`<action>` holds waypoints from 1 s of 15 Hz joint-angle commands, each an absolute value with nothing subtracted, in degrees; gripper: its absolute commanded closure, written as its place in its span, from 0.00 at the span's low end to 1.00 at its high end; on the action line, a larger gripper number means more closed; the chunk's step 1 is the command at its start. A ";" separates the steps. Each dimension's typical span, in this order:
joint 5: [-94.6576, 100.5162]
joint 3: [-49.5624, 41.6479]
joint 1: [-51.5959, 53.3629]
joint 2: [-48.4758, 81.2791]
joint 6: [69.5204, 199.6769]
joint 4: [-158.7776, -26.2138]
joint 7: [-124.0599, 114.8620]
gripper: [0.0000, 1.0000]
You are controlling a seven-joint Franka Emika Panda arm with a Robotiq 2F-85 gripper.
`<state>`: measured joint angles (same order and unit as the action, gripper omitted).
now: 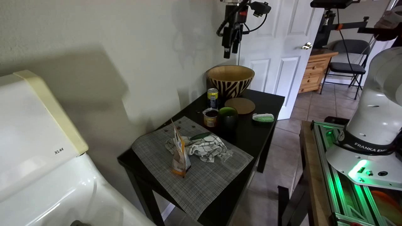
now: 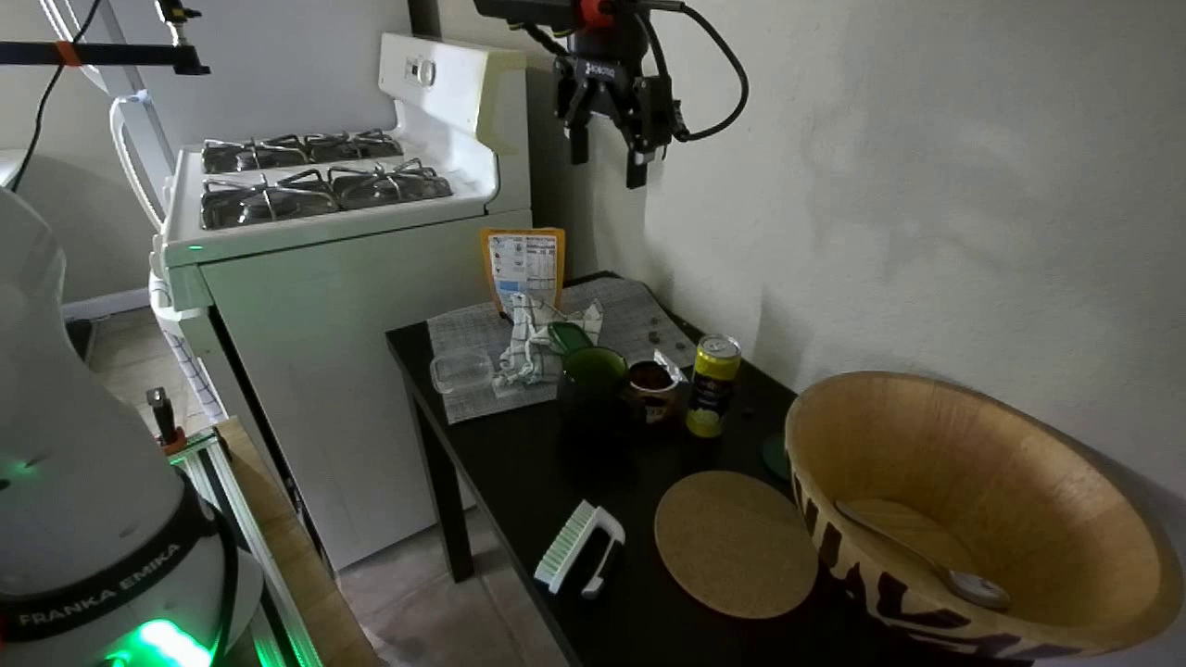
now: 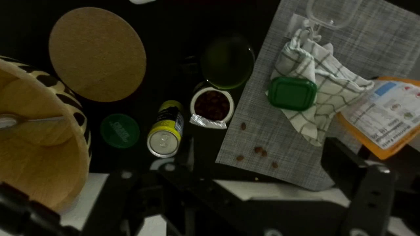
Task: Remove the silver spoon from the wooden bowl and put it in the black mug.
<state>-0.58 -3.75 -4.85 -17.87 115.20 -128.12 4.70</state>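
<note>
The wooden bowl [image 1: 230, 84], tan with dark-and-light patterned sides, stands at one end of the black table; it also shows in an exterior view [image 2: 1038, 454] and at the left of the wrist view [image 3: 70, 101]. The silver spoon [image 2: 977, 589] lies inside the bowl, and part of it shows in the wrist view [image 3: 8, 122]. The black mug [image 1: 228, 121], dark outside with a green inside, stands mid-table; it also shows in an exterior view [image 2: 591, 400] and the wrist view [image 3: 226, 65]. My gripper [image 2: 608, 165] is open and empty, high above the table, apart from bowl and mug.
A yellow-and-black can [image 2: 712, 389] and an open tin [image 1: 210, 118] stand beside the mug. A brown round board [image 2: 732, 547] and a brush [image 2: 576, 547] lie near the bowl. A checked cloth [image 1: 204, 147], green lid [image 3: 292, 93] and pouch [image 2: 524, 269] are on the grey mat. A wall runs behind.
</note>
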 commanded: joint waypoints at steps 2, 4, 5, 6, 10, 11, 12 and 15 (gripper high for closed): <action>-3.98 -5.03 -5.42 -13.65 116.82 -122.07 -1.04 0.00; -2.24 -5.18 -6.90 -11.10 119.94 -119.27 -6.20 0.00; -2.07 -5.56 -7.52 -9.29 120.93 -117.30 -8.24 0.00; -2.17 -6.00 -8.13 -7.47 121.81 -115.41 -10.29 0.00; -1.62 -8.81 -10.88 0.65 122.16 -106.50 -17.68 0.00; -0.76 -9.56 -11.44 2.67 121.95 -104.53 -19.69 0.00; -0.13 -10.57 -12.08 3.94 121.64 -103.13 -21.44 0.00; 2.44 -13.49 -13.42 8.43 121.39 -98.80 -27.41 0.00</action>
